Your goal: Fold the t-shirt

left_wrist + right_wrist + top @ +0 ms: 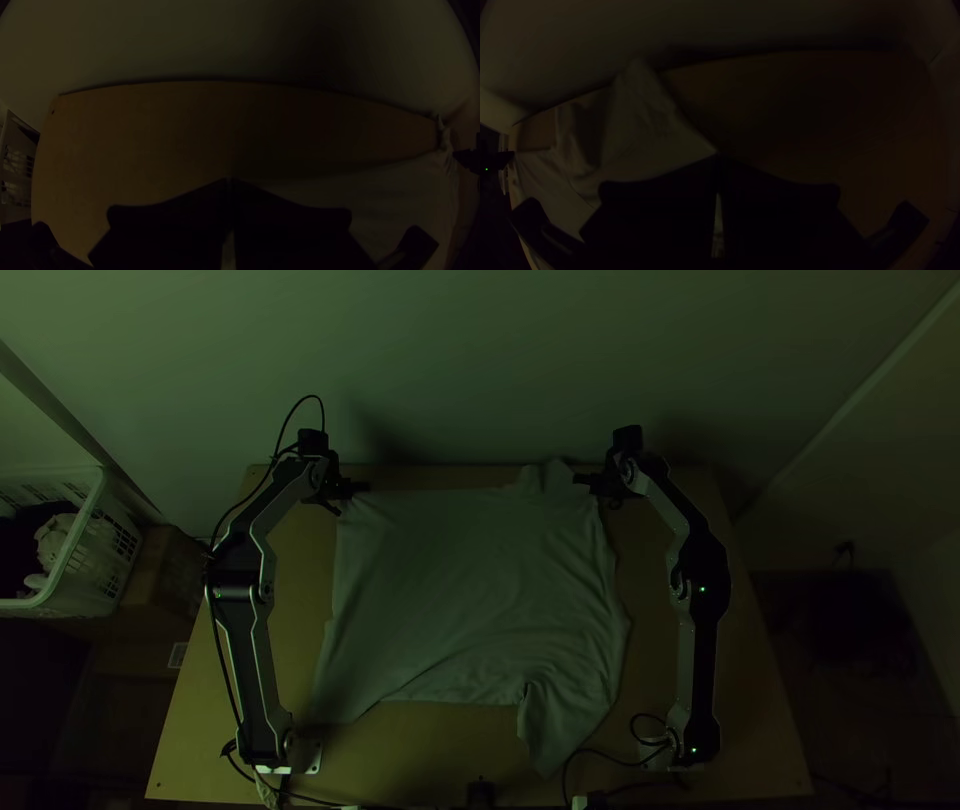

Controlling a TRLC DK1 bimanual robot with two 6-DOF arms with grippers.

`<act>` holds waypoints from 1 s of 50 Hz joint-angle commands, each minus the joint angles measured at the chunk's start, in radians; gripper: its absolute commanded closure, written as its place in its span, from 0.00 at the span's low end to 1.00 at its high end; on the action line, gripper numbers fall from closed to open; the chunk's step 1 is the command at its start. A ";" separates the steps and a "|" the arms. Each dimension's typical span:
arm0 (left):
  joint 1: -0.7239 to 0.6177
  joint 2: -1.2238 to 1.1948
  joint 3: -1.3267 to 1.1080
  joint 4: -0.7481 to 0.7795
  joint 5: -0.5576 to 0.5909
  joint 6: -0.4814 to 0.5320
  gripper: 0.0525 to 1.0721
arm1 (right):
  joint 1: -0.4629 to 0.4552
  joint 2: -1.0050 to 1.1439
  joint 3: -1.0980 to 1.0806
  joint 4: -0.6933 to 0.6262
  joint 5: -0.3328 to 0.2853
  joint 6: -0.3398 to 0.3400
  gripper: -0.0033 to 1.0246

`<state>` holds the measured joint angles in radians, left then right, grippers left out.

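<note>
L gripper [230, 181] & R gripper [719, 157] each clamped on 1 far corner; t-shirt [470, 590] lies spread from them toward table's [750, 710] near edge.

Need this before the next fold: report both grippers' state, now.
Left gripper: closed, holding the t-shirt by its far left corner.
Right gripper: closed, holding the t-shirt at its far right end.
</note>
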<state>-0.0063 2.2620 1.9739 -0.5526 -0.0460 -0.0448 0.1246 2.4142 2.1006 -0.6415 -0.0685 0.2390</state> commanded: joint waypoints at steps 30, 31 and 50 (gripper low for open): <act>-0.001 -0.139 -0.010 -0.078 0.017 -0.075 0.98 | 0.006 -0.176 -0.034 -0.141 0.019 -0.024 0.97; 0.000 -0.142 -0.017 -0.076 0.017 -0.075 0.98 | 0.006 -0.182 -0.044 -0.141 0.019 -0.024 0.97; 0.006 -0.272 -0.248 0.010 0.046 -0.070 0.98 | 0.026 -0.287 -0.205 -0.136 0.015 -0.038 0.97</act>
<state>-0.0101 2.0499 1.7977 -0.5655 -0.0071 -0.1051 0.1448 2.1853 1.9427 -0.7723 -0.0643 0.2119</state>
